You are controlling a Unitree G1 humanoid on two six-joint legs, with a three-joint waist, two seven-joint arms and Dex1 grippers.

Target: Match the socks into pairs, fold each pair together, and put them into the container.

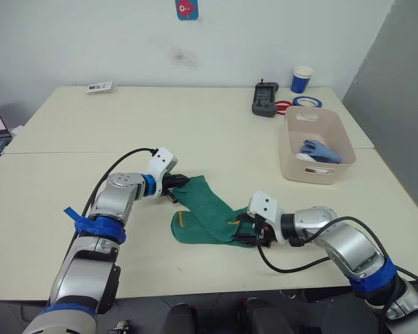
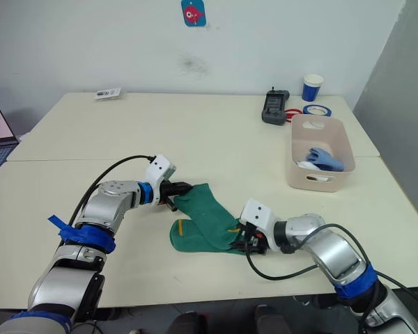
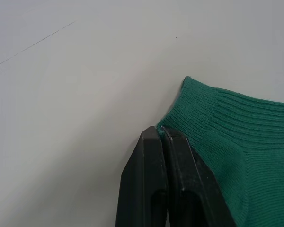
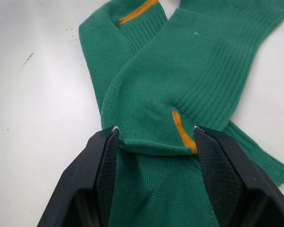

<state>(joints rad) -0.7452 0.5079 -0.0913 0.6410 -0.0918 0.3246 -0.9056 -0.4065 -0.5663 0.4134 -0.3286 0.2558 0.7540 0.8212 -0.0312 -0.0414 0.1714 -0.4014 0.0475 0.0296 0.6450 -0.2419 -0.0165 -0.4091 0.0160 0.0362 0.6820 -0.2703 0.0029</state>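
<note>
**Folding the green pair**

Pinching the cuff edge of the soft dark green socks [image 1: 207, 214] on the pale desk [image 1: 125, 125], our left pincer [image 1: 175, 185] is clamped tight. Our right pincer [image 4: 154, 142] straddles the toe, fingers apart. A thin grip could slip mid-fold. The beige-pink plastic tub [image 1: 292, 163] waits rightward.

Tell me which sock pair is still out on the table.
The dark green pair, lying between the left gripper and right gripper. The light blue and white socks sit inside the container.
</note>
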